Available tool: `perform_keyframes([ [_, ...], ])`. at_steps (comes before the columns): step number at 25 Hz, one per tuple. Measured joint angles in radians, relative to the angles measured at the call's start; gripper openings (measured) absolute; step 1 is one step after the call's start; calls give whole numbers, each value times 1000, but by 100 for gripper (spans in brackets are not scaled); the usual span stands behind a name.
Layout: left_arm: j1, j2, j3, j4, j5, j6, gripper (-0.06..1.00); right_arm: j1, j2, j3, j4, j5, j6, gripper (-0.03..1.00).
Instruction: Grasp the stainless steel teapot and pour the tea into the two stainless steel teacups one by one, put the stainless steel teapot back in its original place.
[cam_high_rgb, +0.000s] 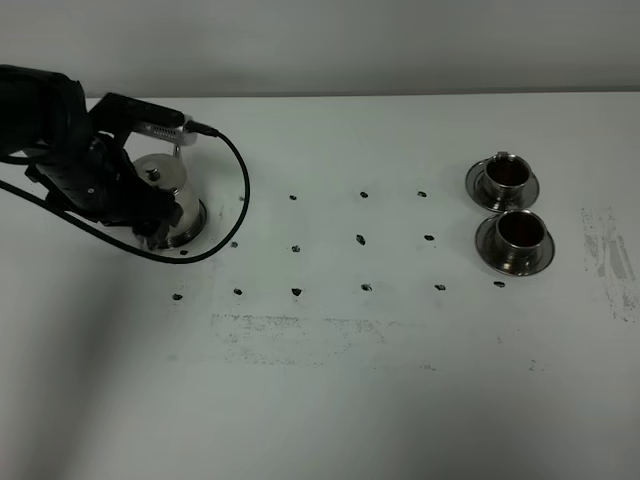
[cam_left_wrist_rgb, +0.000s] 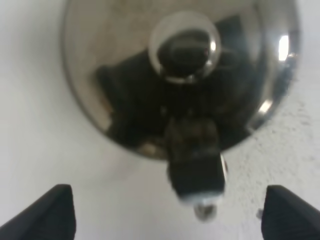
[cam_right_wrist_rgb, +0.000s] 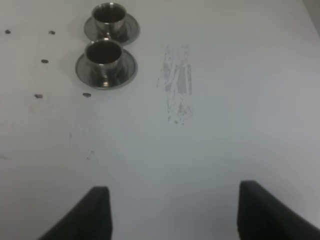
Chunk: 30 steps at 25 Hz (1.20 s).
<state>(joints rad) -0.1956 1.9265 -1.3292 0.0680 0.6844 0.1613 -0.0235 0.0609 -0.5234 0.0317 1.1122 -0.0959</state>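
Note:
The stainless steel teapot (cam_high_rgb: 168, 188) stands upright at the table's far left on a round steel disc (cam_high_rgb: 197, 236), the original place. My left gripper (cam_high_rgb: 150, 215) is right beside the pot. In the left wrist view the teapot (cam_left_wrist_rgb: 125, 60) fills the frame, and its dark handle (cam_left_wrist_rgb: 195, 160) points between the fingers. That left gripper (cam_left_wrist_rgb: 168, 207) is open, its fingers wide apart and clear of the handle. The two stainless steel teacups (cam_high_rgb: 503, 175) (cam_high_rgb: 518, 230) sit on saucers at the right, with dark reddish-brown tea inside; these teacups (cam_right_wrist_rgb: 108, 14) (cam_right_wrist_rgb: 103, 52) also show in the right wrist view. My right gripper (cam_right_wrist_rgb: 175, 200) is open over bare table.
A grid of small dark marks (cam_high_rgb: 360, 240) dots the white table between pot and cups. Scuffed grey patches lie near the front (cam_high_rgb: 300, 325) and at the right edge (cam_high_rgb: 610, 250). A black cable (cam_high_rgb: 235, 160) loops beside the teapot.

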Motion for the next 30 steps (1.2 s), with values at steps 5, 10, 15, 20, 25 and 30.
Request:
perform_keyframes([
  [5, -14, -153, 0, 0, 62, 0, 73, 0, 0, 0, 0, 0, 0, 53],
  [10, -15, -286, 0, 2, 88, 0, 73, 0, 0, 0, 0, 0, 0, 53],
  [15, -15, -338, 0, 3, 110, 0, 73, 0, 0, 0, 0, 0, 0, 53],
  [20, -15, -374, 0, 7, 269, -52, 73, 0, 0, 0, 0, 0, 0, 53],
  [25, -10, -489, 0, 25, 443, -171, 73, 0, 0, 0, 0, 0, 0, 53],
  [30, 16, -611, 37, 48, 507, -222, 73, 0, 0, 0, 0, 0, 0, 53],
])
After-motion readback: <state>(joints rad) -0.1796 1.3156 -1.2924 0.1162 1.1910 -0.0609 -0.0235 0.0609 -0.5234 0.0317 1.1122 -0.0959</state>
